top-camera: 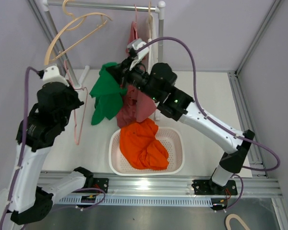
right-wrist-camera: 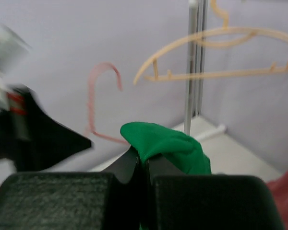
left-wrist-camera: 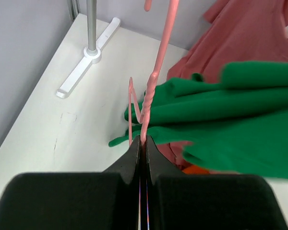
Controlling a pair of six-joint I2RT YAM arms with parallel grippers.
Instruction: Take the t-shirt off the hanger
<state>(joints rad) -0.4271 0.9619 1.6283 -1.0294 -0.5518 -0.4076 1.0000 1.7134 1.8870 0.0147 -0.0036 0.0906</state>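
You get bright, even light with soft shadows; glare whitens the rail (top-camera: 143, 182). In your right wrist view the left gripper (right-wrist-camera: 84, 142) is blurred.

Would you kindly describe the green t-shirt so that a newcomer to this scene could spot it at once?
Find the clothes rail at the back, then the white basket in front of it. Between them hangs the green t-shirt, pinched by the right gripper: the only green garment, next to a dull red shirt and an orange cloth.
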